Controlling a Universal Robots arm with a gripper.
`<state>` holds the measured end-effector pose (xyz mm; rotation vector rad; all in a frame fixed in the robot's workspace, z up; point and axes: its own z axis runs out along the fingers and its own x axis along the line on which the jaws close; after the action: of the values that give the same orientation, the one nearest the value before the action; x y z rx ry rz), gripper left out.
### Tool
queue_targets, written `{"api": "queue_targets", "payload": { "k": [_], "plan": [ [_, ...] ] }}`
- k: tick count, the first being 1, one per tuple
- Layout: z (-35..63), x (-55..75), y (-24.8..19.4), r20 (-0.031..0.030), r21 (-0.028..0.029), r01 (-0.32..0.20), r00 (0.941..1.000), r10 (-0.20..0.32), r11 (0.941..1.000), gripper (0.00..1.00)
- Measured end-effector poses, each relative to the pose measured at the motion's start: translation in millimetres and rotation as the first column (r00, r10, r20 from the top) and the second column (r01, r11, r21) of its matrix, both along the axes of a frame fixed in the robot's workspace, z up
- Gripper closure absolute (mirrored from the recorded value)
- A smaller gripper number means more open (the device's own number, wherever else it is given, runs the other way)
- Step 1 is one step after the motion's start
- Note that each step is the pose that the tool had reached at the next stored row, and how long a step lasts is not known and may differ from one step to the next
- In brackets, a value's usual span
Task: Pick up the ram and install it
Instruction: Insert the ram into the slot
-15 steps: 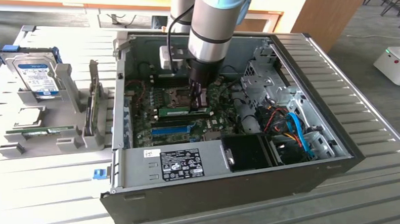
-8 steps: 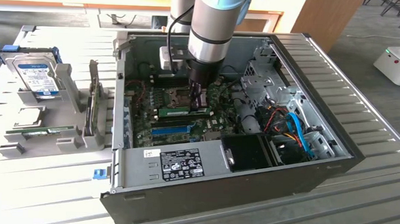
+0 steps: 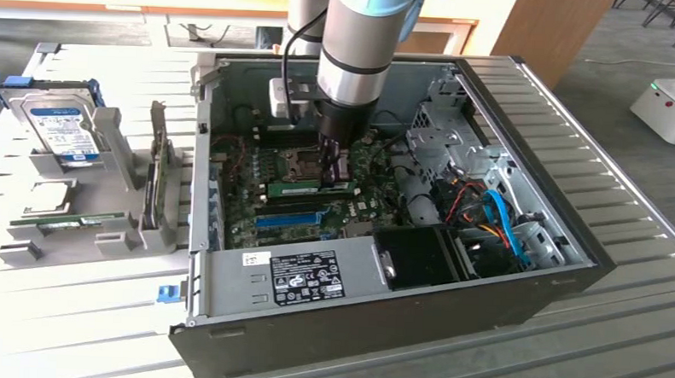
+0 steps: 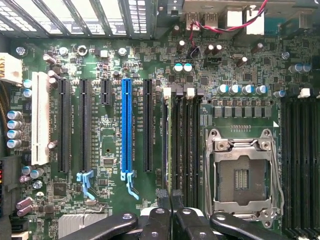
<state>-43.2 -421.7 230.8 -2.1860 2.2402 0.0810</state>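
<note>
Ram (image 3: 303,188), thin green strip, sits pinched by black end effector (image 4: 170,194).

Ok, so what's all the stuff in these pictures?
computer case: one, black, open on the table
motherboard: one, green, inside the case
ram: two, green, one among the motherboard's dark slots, one in the rack
slot: one, blue, on the motherboard
processor socket: one, silver, on the motherboard
rack: one, grey, exterior view's left of the case
hard drive: one, silver and blue, in the rack
upright card: one, grey, in the rack
robot arm: one, grey, above the case
gripper: one, black, shut, tips at the ram
</note>
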Motion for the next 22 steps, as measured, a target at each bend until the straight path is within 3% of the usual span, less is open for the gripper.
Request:
{"api": "queue_targets", "payload": {
  "k": [22],
  "plan": [
    [-2.2,0.0,0.1,0.0001,0.0000,0.000,1.0000,0.000,1.0000,0.88]
  ]
}}
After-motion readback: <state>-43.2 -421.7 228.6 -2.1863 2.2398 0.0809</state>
